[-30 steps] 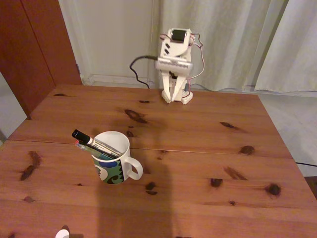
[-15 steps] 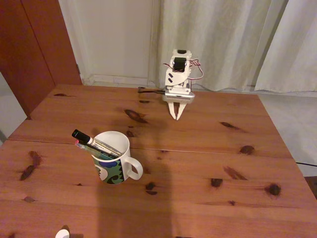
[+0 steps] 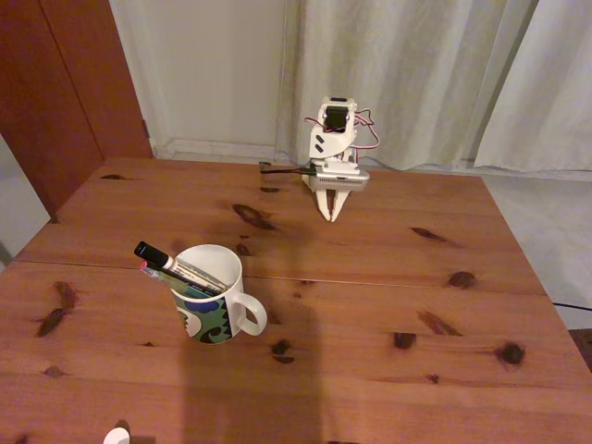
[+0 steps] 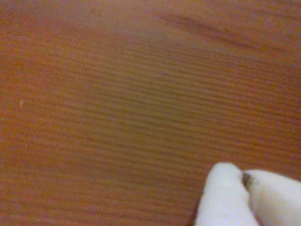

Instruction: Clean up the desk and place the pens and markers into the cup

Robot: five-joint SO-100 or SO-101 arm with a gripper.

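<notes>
Three pens (image 3: pixel 176 267) fill the cup (image 3: pixel 215 296); closed pincer (image 3: pixel 331 216) near desk's (image 3: pixel 370 277) far edge.

- Fixed view: stood high off the near edge of the desk (image 3: pixel 370 277), looked down and across at the arm (image 3: pixel 335 139) and curtains (image 3: pixel 435 74) behind.
- Wrist view: rode on the arm, faced down, very close to the desk (image 4: pixel 117 117).
- Shared: desk wood near the gripper (image 3: pixel 331 218) (image 4: pixel 244 181).

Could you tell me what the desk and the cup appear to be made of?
The desk looks like reddish-brown wood with a smooth finish: grain lines and dark knots show. The cup seems glazed ceramic, white with a blue, green and black pattern, though gloss is hard to judge.
</notes>
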